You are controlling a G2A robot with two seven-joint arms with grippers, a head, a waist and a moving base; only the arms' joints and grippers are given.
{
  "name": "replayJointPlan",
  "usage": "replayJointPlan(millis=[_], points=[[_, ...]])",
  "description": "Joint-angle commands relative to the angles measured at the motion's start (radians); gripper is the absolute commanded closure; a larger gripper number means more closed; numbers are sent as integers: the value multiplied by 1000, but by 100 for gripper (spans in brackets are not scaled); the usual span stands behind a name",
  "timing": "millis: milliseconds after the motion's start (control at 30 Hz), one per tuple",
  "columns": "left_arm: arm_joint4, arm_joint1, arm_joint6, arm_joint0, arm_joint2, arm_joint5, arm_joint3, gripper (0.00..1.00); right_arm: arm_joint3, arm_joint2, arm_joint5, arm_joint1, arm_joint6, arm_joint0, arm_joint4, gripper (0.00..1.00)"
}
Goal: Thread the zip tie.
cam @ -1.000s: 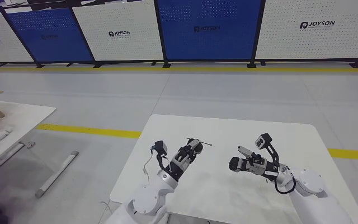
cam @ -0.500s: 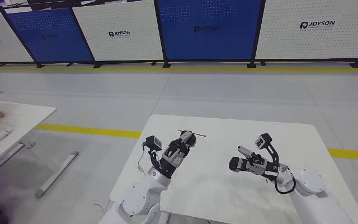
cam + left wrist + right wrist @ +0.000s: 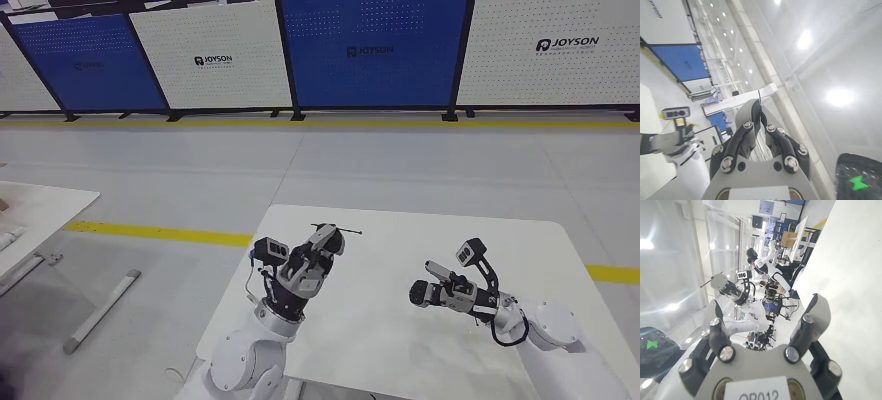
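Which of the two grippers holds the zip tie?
The left gripper, shut on the thin black zip tie; the right gripper stands open and empty.

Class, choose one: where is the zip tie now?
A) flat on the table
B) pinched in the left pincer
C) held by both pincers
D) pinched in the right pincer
B: the zip tie sticks out of the shut left pincer, while the right pincer is open and empty.

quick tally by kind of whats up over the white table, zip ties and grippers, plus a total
zip tie: 1, thin and black, held in the left gripper
grippers: 2, the left one shut on the zip tie, the right gripper open and holding nothing
total: 3
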Motion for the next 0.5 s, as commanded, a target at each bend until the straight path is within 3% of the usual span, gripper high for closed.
replayJointPlan(millis=[0,300,467], points=[[-2,0,0,0,0,0,1,100,0,0,0,0,0,0,0,0],[6,0,-2,-3,0,4,4,100,0,0,0,0,0,0,0,0],[128,2,-43,-13,15,47,41,100,0,0,0,0,0,0,0,0]])
